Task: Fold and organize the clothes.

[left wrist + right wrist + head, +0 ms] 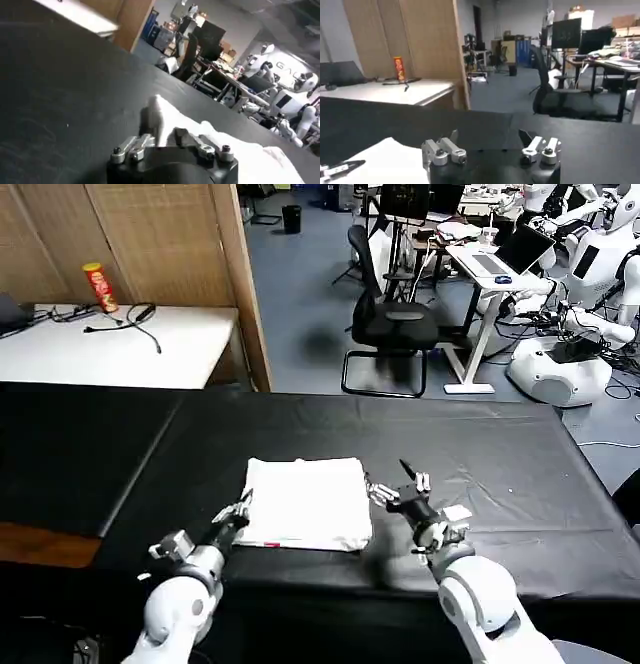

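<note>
The clothes are one white T-shirt, folded into a flat rectangle in the middle of the black table. A small red tag peeks out at its near edge. My left gripper is low at the shirt's near-left edge, open. In the left wrist view the white cloth shows between and beyond the left gripper's spread fingers. My right gripper hovers just off the shirt's right edge, wide open, with nothing between its fingers. The right wrist view shows the shirt off to one side of the right gripper.
A white side table at the back left carries a red can and black cables. A wooden screen stands behind it. An office chair and other robots are beyond the table's far edge.
</note>
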Available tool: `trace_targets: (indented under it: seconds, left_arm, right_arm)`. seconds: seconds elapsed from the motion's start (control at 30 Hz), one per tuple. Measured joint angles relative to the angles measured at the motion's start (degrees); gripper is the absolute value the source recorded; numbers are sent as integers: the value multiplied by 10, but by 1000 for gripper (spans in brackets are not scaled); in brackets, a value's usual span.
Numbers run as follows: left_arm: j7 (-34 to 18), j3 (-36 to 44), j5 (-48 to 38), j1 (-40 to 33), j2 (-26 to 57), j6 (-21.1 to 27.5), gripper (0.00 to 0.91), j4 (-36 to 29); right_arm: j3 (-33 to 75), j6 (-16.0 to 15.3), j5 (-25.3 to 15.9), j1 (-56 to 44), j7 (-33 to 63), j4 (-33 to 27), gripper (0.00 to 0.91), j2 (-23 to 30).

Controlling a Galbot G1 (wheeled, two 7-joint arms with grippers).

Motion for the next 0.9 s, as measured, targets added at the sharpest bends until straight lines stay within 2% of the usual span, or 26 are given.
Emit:
trace_targets:
  seconds: [0.17, 0.27, 0.5, 0.67, 0.8, 0.9]
  left_arm:
    - [-9, -4, 49, -1, 23, 2, 0, -17]
    - [-16, -16, 45, 3, 63, 9, 0, -33]
    - [-27, -90, -10, 28, 223, 16, 0, -54]
    - [-41, -152, 3, 49, 321, 20, 0, -77]
    - [-65, -155, 29, 47, 339, 40, 0, -119]
    - [-78, -125, 52, 41, 325, 53, 0, -160]
  right_arm:
    - [22, -3, -11, -11, 1, -4, 878, -8]
    - [41, -1, -14, -16, 0, -11, 878, -14]
    - [56, 0, -18, -13, 0, -25, 878, -8]
    - [52, 2, -27, -12, -1, -30, 878, 5]
    - [54, 2, -32, -17, -2, -26, 878, 14]
    - [61, 2, -33, -26, -3, -20, 878, 15]
